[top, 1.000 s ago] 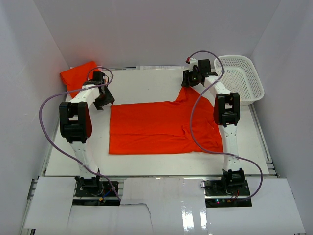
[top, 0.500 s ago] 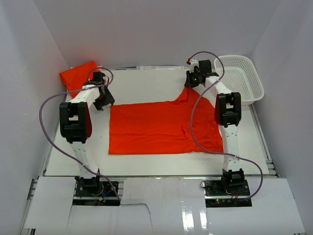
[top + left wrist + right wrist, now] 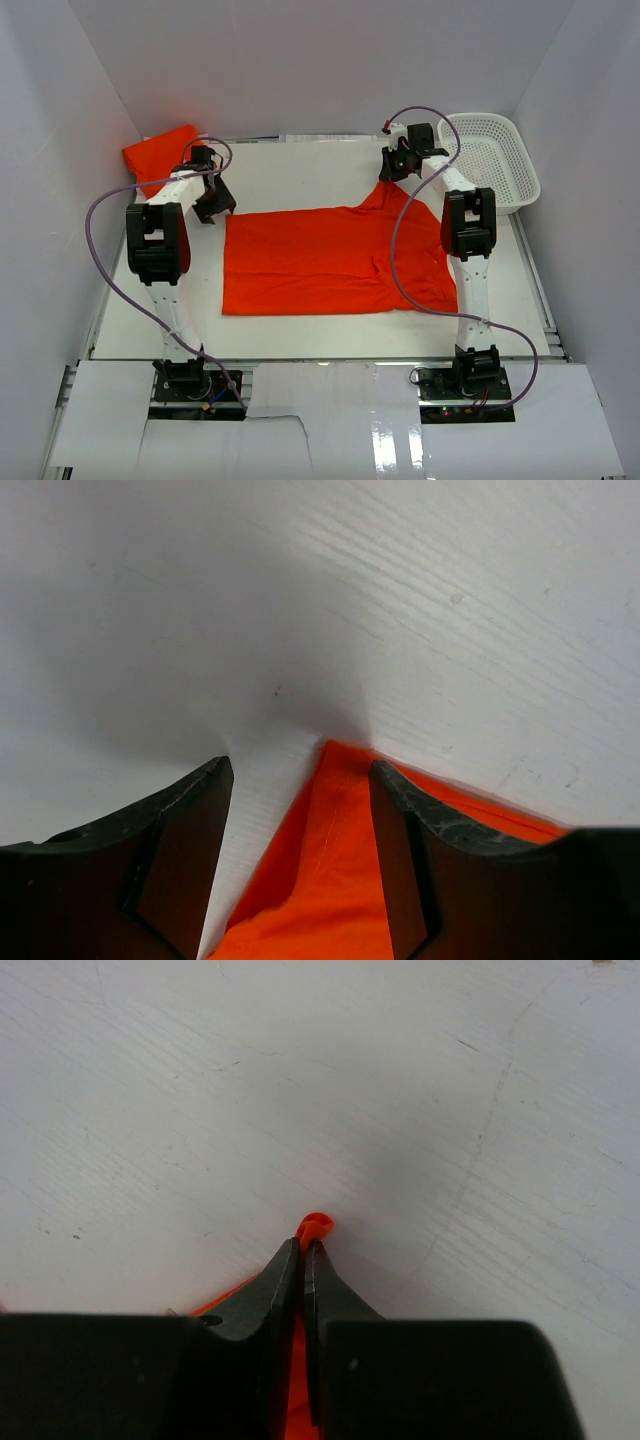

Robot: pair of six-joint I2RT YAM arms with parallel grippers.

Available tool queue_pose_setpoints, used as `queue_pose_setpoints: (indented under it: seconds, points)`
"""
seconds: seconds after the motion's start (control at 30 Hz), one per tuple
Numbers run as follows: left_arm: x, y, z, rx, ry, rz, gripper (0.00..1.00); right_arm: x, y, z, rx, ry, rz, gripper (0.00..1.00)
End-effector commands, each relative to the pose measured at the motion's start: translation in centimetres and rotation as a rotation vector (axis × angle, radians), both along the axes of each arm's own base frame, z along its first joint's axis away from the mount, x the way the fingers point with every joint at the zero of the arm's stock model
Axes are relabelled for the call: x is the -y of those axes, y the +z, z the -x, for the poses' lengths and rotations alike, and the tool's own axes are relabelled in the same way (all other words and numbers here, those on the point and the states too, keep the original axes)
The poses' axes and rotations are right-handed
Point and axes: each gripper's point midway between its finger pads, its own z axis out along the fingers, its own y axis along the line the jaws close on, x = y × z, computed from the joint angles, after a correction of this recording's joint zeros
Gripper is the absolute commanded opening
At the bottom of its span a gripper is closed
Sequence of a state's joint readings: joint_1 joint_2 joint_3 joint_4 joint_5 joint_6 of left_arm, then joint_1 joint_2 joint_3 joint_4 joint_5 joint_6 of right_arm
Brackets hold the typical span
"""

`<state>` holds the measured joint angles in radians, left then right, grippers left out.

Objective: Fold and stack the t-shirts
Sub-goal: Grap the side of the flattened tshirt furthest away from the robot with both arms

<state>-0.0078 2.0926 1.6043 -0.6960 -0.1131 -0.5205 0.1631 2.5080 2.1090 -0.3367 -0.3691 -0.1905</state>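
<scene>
a shirt [image 3: 330,265] lies flat across the middle of the table [image 3: 300,165], its long side running left to right, with one sleeve reaching toward the far right; a folded shirt [image 3: 160,152] sits in the far left corner against the left wall [image 3: 60,150], well apart from the flat one.

the left claw [image 3: 212,205] hangs over the shirt's far left corner with its jaws spread; in the left wrist view the corner of the fabric lies between the two dark fingers [image 3: 185,850], bare table beyond it; whether the fingers touch the cloth cannot be told.

the right claw [image 3: 397,165] is at the sleeve tip, jaws pressed together and pinching the fabric; in the right wrist view a small nub of orange pokes out past the closed fingertips, white table all around it.

the right arm [image 3: 468,225] stands over the shirt's right edge and hides part of it; its purple cable [image 3: 392,250] loops across the right part of the cloth; the left arm [image 3: 155,240] stands just beside the shirt's left edge, over bare table, its own cable bulging out toward the left wall.

a white mesh basket [image 3: 510,175] rests at the far right, just beside the right wrist and close to the right wall, near the pinched sleeve.
</scene>
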Motion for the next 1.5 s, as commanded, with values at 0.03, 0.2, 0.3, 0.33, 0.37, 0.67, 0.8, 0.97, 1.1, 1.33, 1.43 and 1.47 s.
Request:
queue_pose_setpoints:
  seconds: [0.03, 0.2, 0.3, 0.33, 0.37, 0.67, 0.8, 0.97, 1.1, 1.33, 1.43, 1.47]
  points:
    - [0.9, -0.2, -0.8, 0.007, -0.033, 0.057, 0.67, 0.2, 3.9, -0.2, 0.064, 0.009, -0.009, 0.08]
    - [1.2, -1.1, -0.3, -0.018, -0.039, 0.073, 0.65, 0.2, 3.8, -0.1, 0.062, 0.009, -0.007, 0.08]
    - [1.4, -1.9, 0.0, -0.038, -0.047, 0.085, 0.55, 0.3, 3.9, -0.2, 0.063, 0.007, -0.005, 0.08]
    - [1.5, -2.0, 0.0, -0.041, -0.048, 0.091, 0.49, 0.3, 3.9, -0.2, 0.065, 0.004, -0.002, 0.08]
    - [1.6, -2.2, 0.2, -0.047, -0.051, 0.095, 0.47, 0.3, 4.0, -0.3, 0.068, 0.004, 0.0, 0.08]
    - [2.2, -1.3, 2.4, -0.058, -0.043, 0.126, 0.34, 0.6, 4.0, -0.3, 0.067, -0.005, 0.008, 0.08]
    - [2.0, -0.7, 2.1, -0.04, -0.047, 0.117, 0.0, 0.4, 5.1, -0.4, 0.081, -0.004, -0.006, 0.08]
    - [2.2, 0.8, 1.2, 0.001, -0.077, 0.122, 0.0, 0.5, 7.6, -0.8, 0.129, -0.008, -0.009, 0.08]
    - [2.1, 2.5, 0.3, 0.046, -0.1, 0.104, 0.0, 0.4, 9.6, -0.5, 0.158, 0.002, -0.016, 0.08]
    - [1.9, 4.3, 0.3, 0.085, -0.109, 0.087, 0.0, 0.3, 12.3, 0.5, 0.191, 0.021, -0.027, 0.08]
    - [1.9, 5.1, 0.2, 0.114, -0.116, 0.084, 0.0, 0.3, 13.2, 1.1, 0.201, 0.029, -0.029, 0.08]
    - [2.0, 5.0, 0.5, 0.114, -0.122, 0.08, 0.0, 0.3, 13.4, 1.3, 0.204, 0.031, -0.03, 0.08]
